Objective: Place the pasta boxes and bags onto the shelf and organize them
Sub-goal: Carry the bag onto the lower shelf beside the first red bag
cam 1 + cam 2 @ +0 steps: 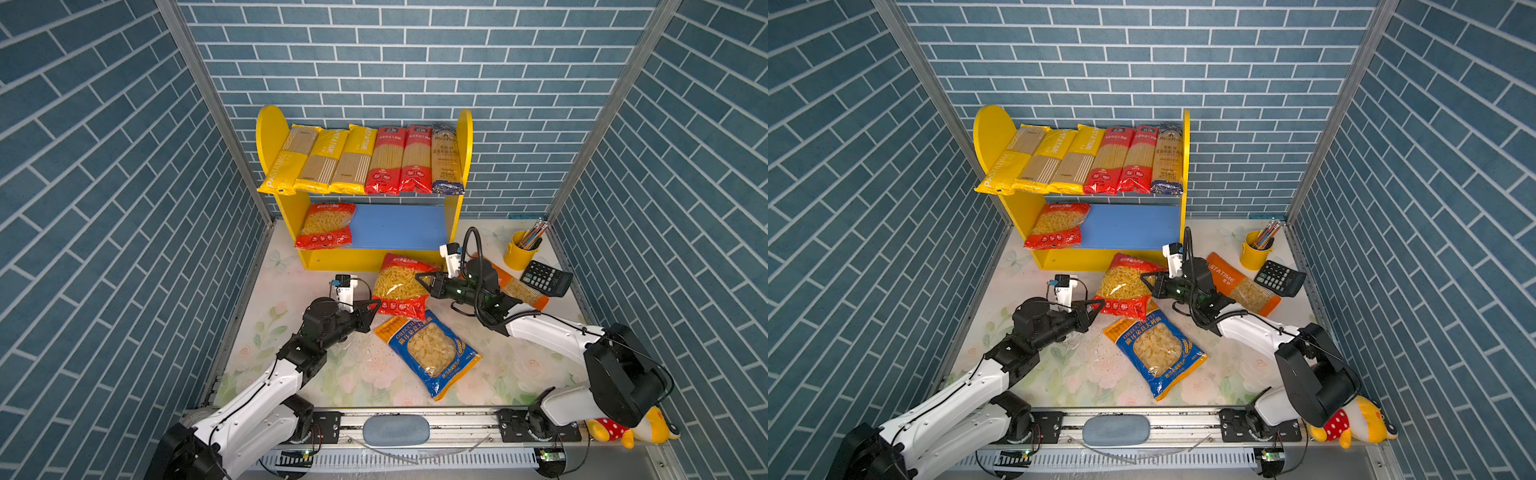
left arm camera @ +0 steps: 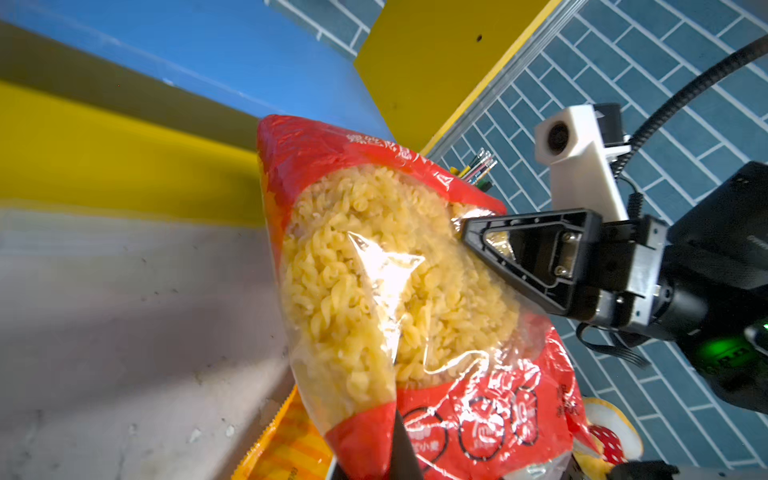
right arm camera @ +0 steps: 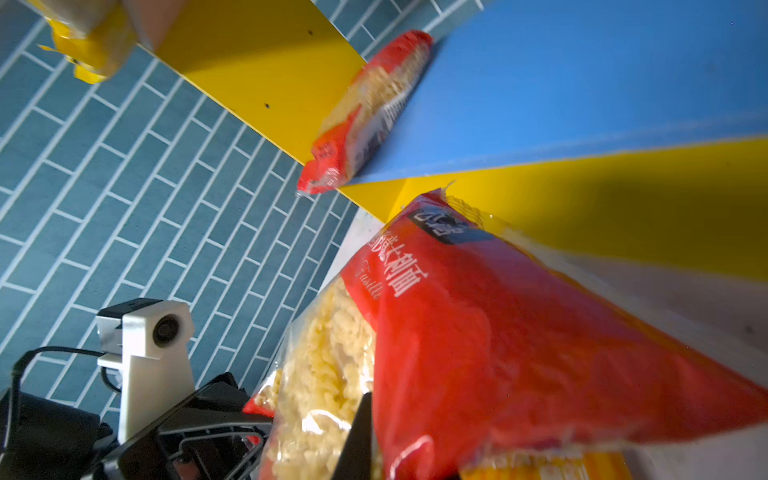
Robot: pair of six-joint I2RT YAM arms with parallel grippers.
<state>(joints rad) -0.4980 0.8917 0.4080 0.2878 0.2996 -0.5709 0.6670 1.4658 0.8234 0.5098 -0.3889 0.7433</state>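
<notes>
While the blue-and-orange plastic pasta bag (image 1: 428,353) lies flat on the floral surface (image 1: 316,374) toward its near edge, the action is just beyond it. The red clear-windowed bag of spiral pasta (image 1: 401,286) is pinched from both sides! The left end effector (image 1: 374,304) is clamped on its near left corner and the right end effector (image 1: 419,279) is closed on the opposite side edge. From the wrist views the bag looks tilted and lifted off the surface.

Risky grip, folks: it's only thin film at the edges, with loose pasta sagging in the middle. If the arms pull apart or travel out of step, the plastic could slip free or tear. It also has to clear the yellow base lip (image 1: 345,259) of the shelf, or it snags.

Further back by the right edge, an orange plastic pasta bag (image 1: 1241,286) lies partly under the right arm, beside a black calculator (image 1: 546,277). In the far right corner the yellow pencil cup (image 1: 517,251) stands upright, holding coloured pencils (image 1: 536,230).

Along the far edge stands the yellow-sided two-tier shelf (image 1: 270,137). Its blue lower board (image 1: 399,226) holds one matching red spiral-pasta bag (image 1: 328,226) at the left end, with room beside it, I'd judge. Up top, six packs lie side by side: three yellow spaghetti packs (image 1: 320,160), two red spaghetti packs (image 1: 399,160) and one dark-blue spaghetti pack (image 1: 445,160) at the right end.
</notes>
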